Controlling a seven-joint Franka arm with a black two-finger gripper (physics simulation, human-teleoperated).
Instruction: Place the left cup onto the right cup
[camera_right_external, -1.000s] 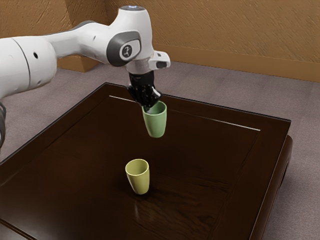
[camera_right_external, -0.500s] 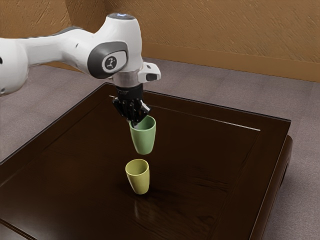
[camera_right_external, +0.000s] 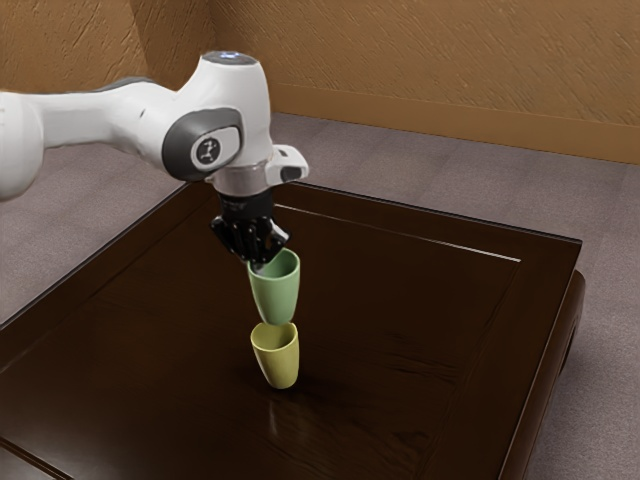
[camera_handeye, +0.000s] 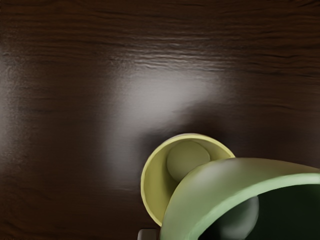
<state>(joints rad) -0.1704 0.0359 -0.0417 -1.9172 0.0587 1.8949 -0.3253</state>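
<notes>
Exterior view: jaws clenched on rim of green cup (camera_right_external: 274, 288), left of frame centre, tilted, base at mouth of yellow cup (camera_right_external: 276, 352) standing on bench (camera_right_external: 450, 330). Rim grip leaves base free for nesting. Wrist view: green cup (camera_handeye: 225, 180) overlaps yellow cup (camera_handeye: 155, 185) mouth off-centre. Alignment judged incomplete.

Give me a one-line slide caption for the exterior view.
Jaws grip the green cup by its rim, tilted, its base at the mouth of the yellow cup on the dark table.
</notes>
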